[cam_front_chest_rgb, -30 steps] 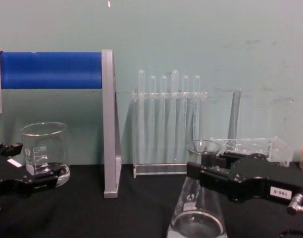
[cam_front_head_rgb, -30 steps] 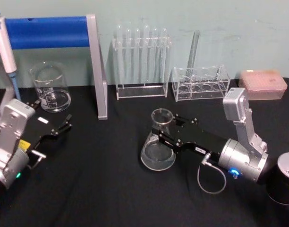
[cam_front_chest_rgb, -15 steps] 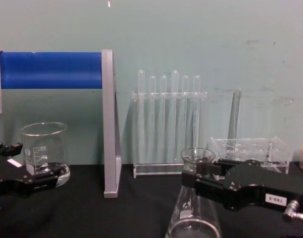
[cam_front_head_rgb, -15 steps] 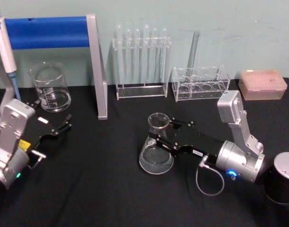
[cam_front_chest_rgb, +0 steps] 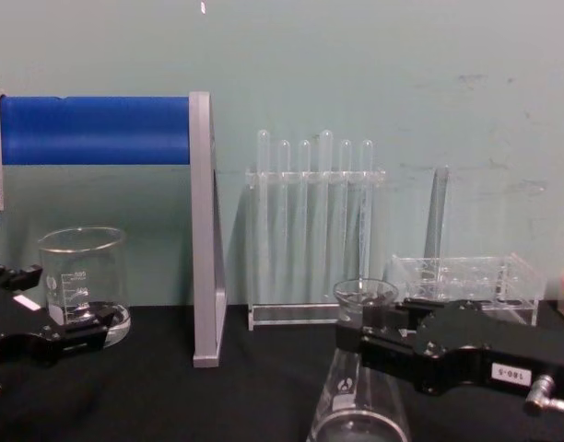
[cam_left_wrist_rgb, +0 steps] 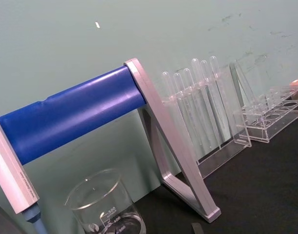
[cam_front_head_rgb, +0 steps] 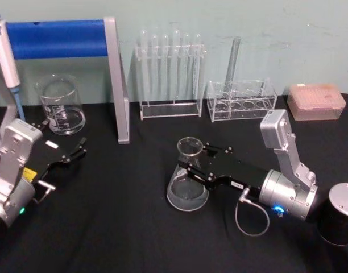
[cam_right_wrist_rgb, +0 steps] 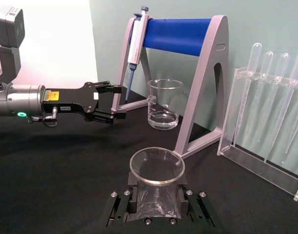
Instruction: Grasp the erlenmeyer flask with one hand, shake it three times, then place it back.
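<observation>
At centre of the tabletop, the flask stands upright, its neck clamped between the jaws of the right gripper. Whether its base touches the surface cannot be confirmed. Left gripper sits parked, fingers apart, near the beaker. Risks: smooth glass slipping in the clamp; release before the base is seated, tipping the flask; sideways drag on withdrawal.

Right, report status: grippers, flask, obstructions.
Right gripper shut on the erlenmeyer flask neck, mid-table. Left gripper open, parked near the beaker. Flask upright; base contact with cloth unclear. Test tube rack stands apart behind it.
</observation>
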